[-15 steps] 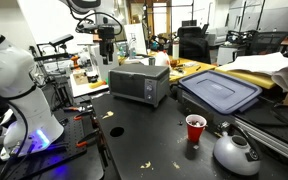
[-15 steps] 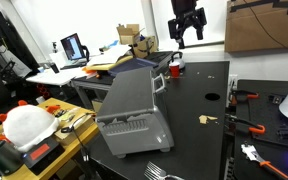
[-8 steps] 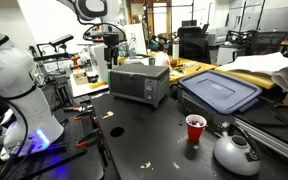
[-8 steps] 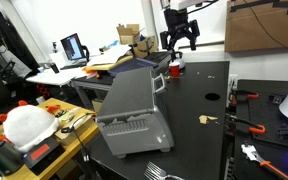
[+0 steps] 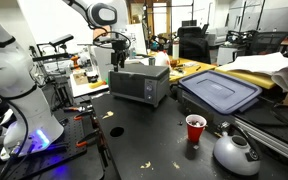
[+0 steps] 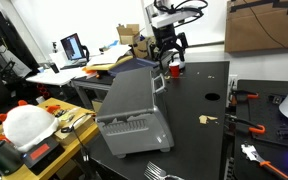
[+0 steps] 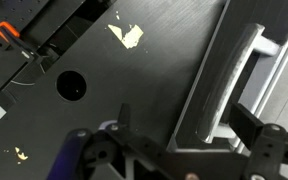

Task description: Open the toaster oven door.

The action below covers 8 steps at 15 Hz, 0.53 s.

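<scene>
Fingers spread above the oven's handle, door shut.

The fingers (image 7: 246, 124) stand apart (only air between the pads) and hang over the front top edge of the oven (image 5: 139, 68). In the wrist view the door's bar handle (image 7: 234, 72) runs beneath them, in line with the gap between the two tips, and I cannot tell that either tip touches it. The door (image 5: 129, 88) stands upright against the oven's front, below the fingers in an exterior view. The oven sits on the dark desk (image 5: 134, 145), right under the fingers. A red cup (image 5: 195, 129) stands well away from them, and a blue-grey bin (image 5: 219, 92) lies beside the oven. Off to one side of the fingers, the wrist view shows a round hole (image 7: 71, 85) in the desk and a pale scrap (image 7: 126, 34).
</scene>
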Tool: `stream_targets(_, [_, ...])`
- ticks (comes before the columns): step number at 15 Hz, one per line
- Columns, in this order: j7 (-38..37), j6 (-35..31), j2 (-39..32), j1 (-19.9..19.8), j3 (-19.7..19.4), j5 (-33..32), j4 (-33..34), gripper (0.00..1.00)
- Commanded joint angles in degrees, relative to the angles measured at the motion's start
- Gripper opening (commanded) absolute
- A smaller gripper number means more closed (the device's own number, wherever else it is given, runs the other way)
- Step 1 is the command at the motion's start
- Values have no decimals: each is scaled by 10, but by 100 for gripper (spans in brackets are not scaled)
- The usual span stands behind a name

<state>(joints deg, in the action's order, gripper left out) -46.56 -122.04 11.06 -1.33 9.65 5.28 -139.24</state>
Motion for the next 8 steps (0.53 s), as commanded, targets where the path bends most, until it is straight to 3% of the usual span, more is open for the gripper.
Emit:
stream_targets(1, [-44,-8,-36,22,-1,4,27,100])
stream_targets(8, [-58,-13,-57,31,-16,0,30,100])
